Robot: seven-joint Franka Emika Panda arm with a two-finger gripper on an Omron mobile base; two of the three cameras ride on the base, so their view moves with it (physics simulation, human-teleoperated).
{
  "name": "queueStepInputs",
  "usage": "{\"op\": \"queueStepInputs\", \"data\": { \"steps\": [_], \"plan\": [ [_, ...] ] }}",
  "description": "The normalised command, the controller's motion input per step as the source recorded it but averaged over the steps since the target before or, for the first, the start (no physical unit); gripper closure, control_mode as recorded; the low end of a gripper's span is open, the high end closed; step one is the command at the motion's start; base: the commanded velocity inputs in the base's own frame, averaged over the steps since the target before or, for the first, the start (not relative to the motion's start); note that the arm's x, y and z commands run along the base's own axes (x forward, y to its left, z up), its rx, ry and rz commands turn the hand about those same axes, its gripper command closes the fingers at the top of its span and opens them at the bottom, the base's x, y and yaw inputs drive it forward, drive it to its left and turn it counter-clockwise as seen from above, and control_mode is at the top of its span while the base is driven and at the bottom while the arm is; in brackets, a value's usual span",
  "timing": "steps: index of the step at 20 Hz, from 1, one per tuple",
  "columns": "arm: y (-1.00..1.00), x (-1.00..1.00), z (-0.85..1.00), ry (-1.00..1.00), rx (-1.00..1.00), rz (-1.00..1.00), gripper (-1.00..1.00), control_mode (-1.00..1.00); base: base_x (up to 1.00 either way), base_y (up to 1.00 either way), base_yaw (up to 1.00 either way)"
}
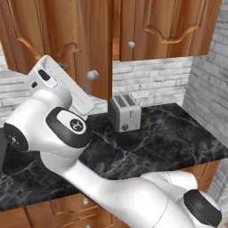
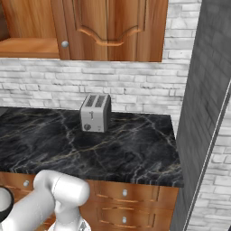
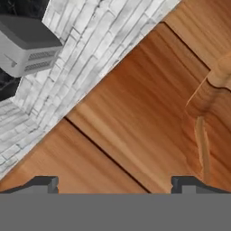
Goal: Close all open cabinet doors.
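The open reddish-brown wooden cabinet door with the round silver knob [image 1: 91, 49] swings out above the black marble counter [image 1: 178, 133], left of the grey toaster [image 1: 124, 112]. The gripper [image 3: 115, 185], spread wide and holding nothing, faces its panel close up. I'd press flat near the knob edge, far from the hinge, and sweep steadily.

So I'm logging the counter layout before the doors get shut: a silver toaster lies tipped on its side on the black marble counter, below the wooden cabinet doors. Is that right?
Not quite. The toaster stands upright on the black marble counter, slots facing up, as the right base view shows. The rest holds: it is silver and sits below the wooden cabinet doors.
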Motion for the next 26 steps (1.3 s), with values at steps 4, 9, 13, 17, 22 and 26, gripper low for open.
{"op": "queueStepInputs", "data": {
  "steps": [4,9,13,17,22,26],
  "plan": [
    [-0.51,0.90,0.00,0.06,0.00,-0.04,-1.00,-1.00,0.00,0.00,0.00],
    [-0.48,0.92,0.00,0.06,0.00,-0.01,-1.00,-1.00,0.00,0.00,0.00],
    [-0.42,0.94,0.00,0.05,0.00,0.00,-1.00,-1.00,0.00,0.00,0.00],
    [-0.41,0.94,0.00,0.05,0.00,0.00,-1.00,-1.00,0.00,0.00,0.00],
    [-0.36,0.95,0.00,0.07,0.00,0.00,-1.00,-1.00,0.00,0.00,0.00],
    [-0.34,0.84,0.00,0.06,0.00,0.00,-1.00,-1.00,0.00,0.00,0.00]
  ]
}}
